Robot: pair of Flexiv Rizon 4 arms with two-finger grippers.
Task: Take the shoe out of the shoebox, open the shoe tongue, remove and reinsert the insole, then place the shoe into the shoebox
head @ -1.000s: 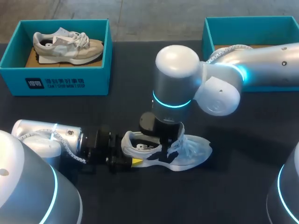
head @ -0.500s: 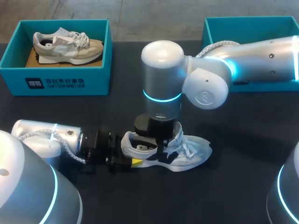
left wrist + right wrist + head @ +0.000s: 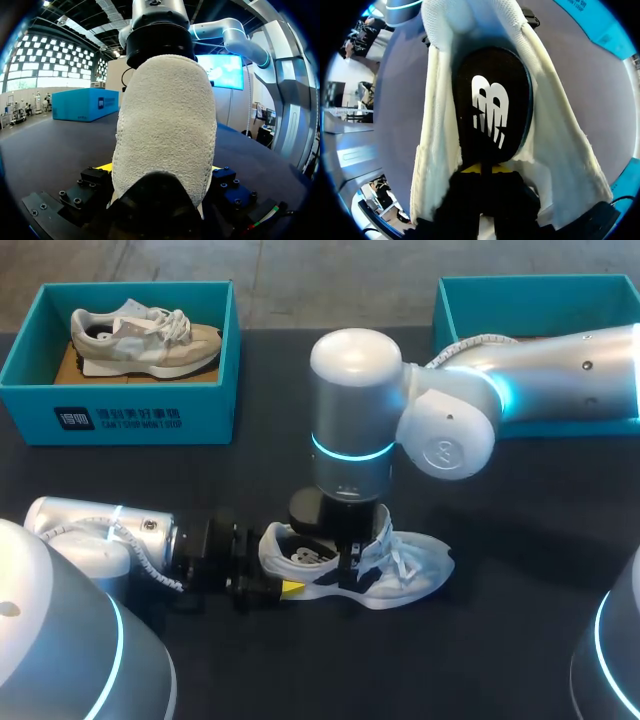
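Observation:
A white mesh shoe [image 3: 405,568] lies on its sole on the dark table [image 3: 500,640], toe to the right. My left gripper [image 3: 285,585] stands wide around its heel [image 3: 165,125], a finger pressed on each side. My right gripper [image 3: 345,558] comes straight down into the shoe's opening, beside the pulled-up tongue and laces. In the right wrist view its yellow tips [image 3: 481,169] are pinched together on the near edge of the black insole [image 3: 492,110] with a white logo, and the shoe's white walls [image 3: 435,150] rise on both sides.
A teal shoebox [image 3: 130,415] at the back left holds a beige shoe [image 3: 140,340]. Another teal box [image 3: 470,300] stands at the back right, partly behind my right arm [image 3: 560,370]. Bare tabletop lies between the boxes and in front of the white shoe.
My right arm's wrist has shifted left over the shoe, and its fingers have drawn together inside the opening. The left arm and the shoe have stayed put.

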